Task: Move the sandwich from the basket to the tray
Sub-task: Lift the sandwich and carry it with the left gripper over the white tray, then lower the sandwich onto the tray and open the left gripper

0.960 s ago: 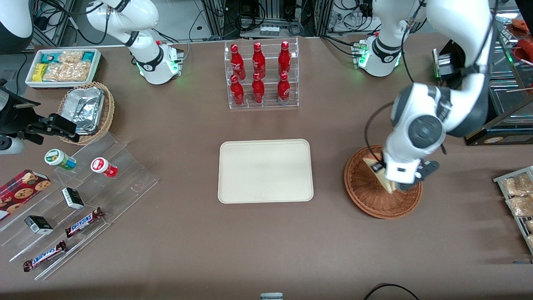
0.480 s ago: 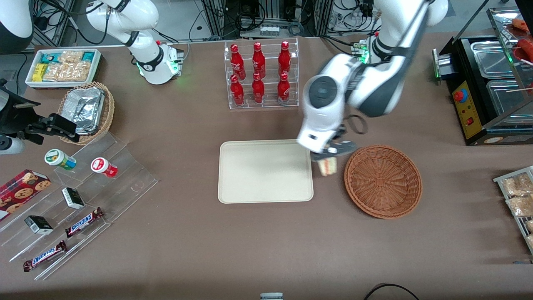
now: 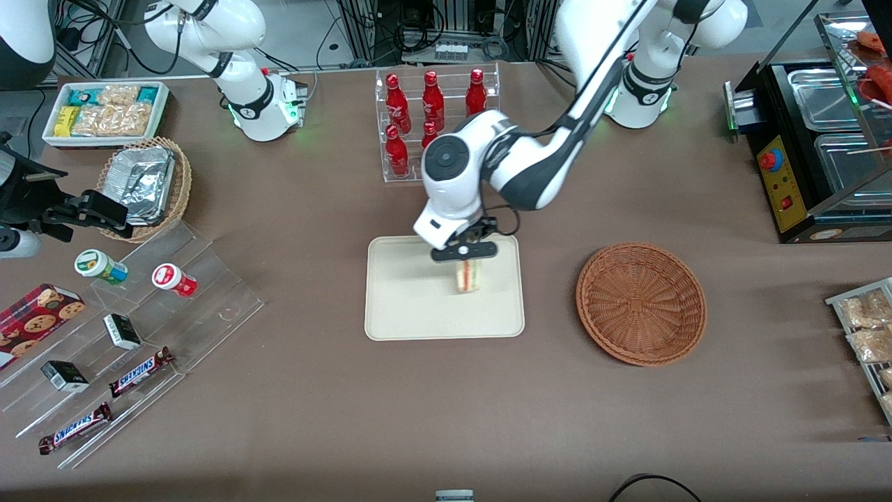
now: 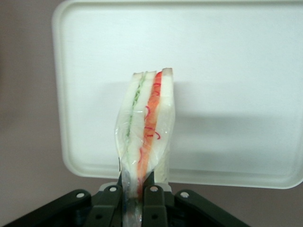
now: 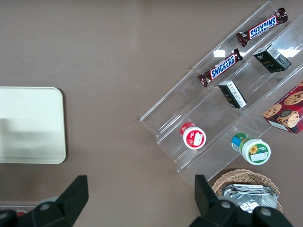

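My left gripper (image 3: 465, 252) is shut on the sandwich (image 3: 467, 276), a wrapped white wedge with red and green filling, and holds it above the cream tray (image 3: 404, 307), over the tray's half nearer the basket. In the left wrist view the sandwich (image 4: 144, 130) hangs pinched between the fingers (image 4: 154, 204) with the tray (image 4: 236, 71) below it. The reddish-brown wicker basket (image 3: 641, 303) sits on the table toward the working arm's end; nothing lies in it.
A clear rack of red bottles (image 3: 435, 125) stands farther from the front camera than the tray. Clear stepped shelves with snacks (image 3: 125, 328) and a tan basket of foil containers (image 3: 146, 185) lie toward the parked arm's end. A metal food warmer (image 3: 822, 139) stands toward the working arm's end.
My gripper lifted the sandwich out of the basket and carried it sideways, past the tray's edge, to above the tray. The basket now holds nothing.
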Robot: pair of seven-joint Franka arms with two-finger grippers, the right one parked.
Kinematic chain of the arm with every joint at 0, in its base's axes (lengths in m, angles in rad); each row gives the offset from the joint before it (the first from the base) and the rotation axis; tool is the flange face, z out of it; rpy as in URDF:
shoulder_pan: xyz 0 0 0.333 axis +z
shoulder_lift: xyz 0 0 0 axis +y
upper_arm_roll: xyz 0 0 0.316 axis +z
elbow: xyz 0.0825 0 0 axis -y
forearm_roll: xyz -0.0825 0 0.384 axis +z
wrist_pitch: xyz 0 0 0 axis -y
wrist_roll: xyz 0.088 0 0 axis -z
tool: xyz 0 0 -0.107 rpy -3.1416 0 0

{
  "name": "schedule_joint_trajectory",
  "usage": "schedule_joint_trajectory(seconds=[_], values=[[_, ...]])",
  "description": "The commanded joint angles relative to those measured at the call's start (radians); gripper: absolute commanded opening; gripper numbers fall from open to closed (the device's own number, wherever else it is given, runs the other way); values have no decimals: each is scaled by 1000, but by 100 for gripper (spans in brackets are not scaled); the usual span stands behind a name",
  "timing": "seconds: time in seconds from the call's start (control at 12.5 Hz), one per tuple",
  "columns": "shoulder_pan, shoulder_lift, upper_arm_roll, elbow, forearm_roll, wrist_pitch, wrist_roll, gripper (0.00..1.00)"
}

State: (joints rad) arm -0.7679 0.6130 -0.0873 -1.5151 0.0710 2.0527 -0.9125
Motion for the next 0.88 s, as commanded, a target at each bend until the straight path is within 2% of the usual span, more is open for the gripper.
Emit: schedule_joint_trajectory(seconds=[0.0,0.56,0.64,0.72,0.8], values=[[-21,54,15,41,-2,58,9,0],[-31,105,18,49,4,122,-28,0],[-28,108,23,49,3,129,-29,10],[-28,114,23,50,3,132,-29,12],[-28,116,23,53,3,132,-29,38]])
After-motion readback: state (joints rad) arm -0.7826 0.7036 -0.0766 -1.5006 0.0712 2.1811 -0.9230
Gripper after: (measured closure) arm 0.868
